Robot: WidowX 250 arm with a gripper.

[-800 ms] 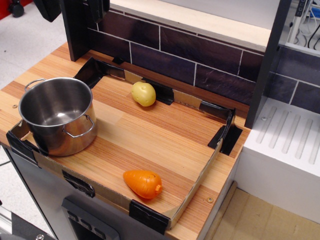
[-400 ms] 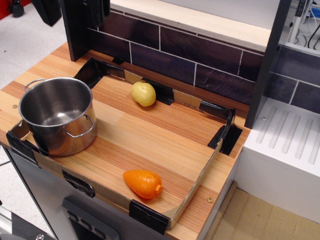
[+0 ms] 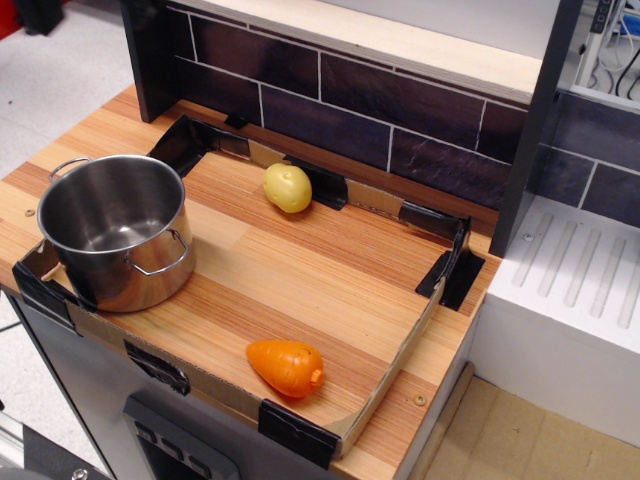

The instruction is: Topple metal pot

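Metal pot (image 3: 115, 232) stands upright, seemingly empty; tool out of sight, its state unknowable.

- A shiny stainless-steel cylindrical pot (image 3: 113, 232) with two thin wire loop handles stands upright at the left corner of the wooden desk (image 3: 330, 285), mouth open upward.
- A yellow toy potato (image 3: 287, 187) lies near the back edge.
- An orange toy carrot (image 3: 286, 366) lies near the front edge.

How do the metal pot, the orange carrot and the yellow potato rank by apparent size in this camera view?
1. metal pot, clearly largest.
2. orange carrot.
3. yellow potato; it lies farther from the camera, so this ranking against the carrot is unsure.
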